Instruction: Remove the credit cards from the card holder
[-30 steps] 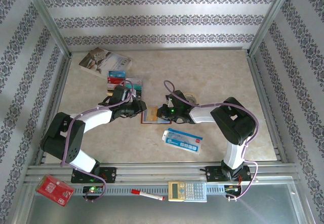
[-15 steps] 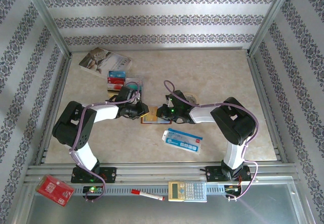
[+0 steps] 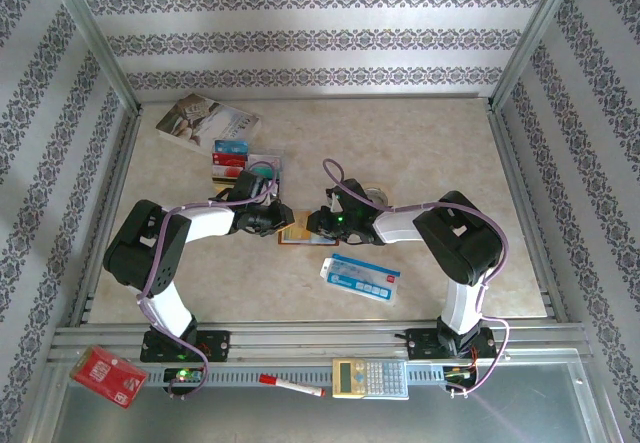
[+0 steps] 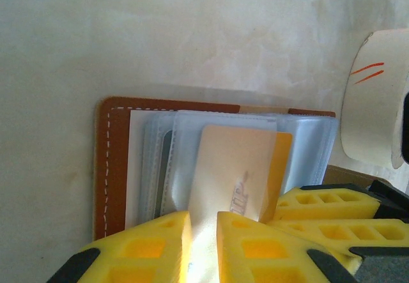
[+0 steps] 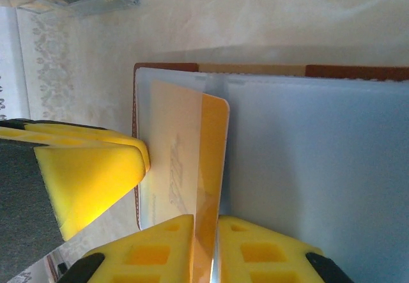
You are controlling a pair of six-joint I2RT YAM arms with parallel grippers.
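Observation:
The card holder (image 3: 296, 232) lies open mid-table, brown leather (image 4: 110, 168) with clear sleeves (image 5: 307, 168). A yellow-gold credit card (image 4: 238, 168) sits partly in a sleeve, its bare edge (image 5: 212, 161) sticking out. My left gripper (image 3: 279, 225) comes from the left and is part open around the frosted sleeve end (image 4: 203, 244) over that card. My right gripper (image 3: 317, 225) comes from the right, closing on the card's bare yellow edge (image 5: 206, 251). Small boxes, blue (image 3: 230, 147) and red (image 3: 228, 160), stand together at the back left.
A paperback book (image 3: 206, 120) lies at the back left. A tape roll (image 3: 375, 196) stands just behind my right gripper. A blue-and-white packet (image 3: 361, 278) lies in front of the holder. On the near rail sit a red packet (image 3: 107, 375), a pen (image 3: 292, 384) and a calculator (image 3: 370, 376).
The left arm's elbow folded in and its gripper came down onto the holder a second ago, then held still. The right arm has barely moved.

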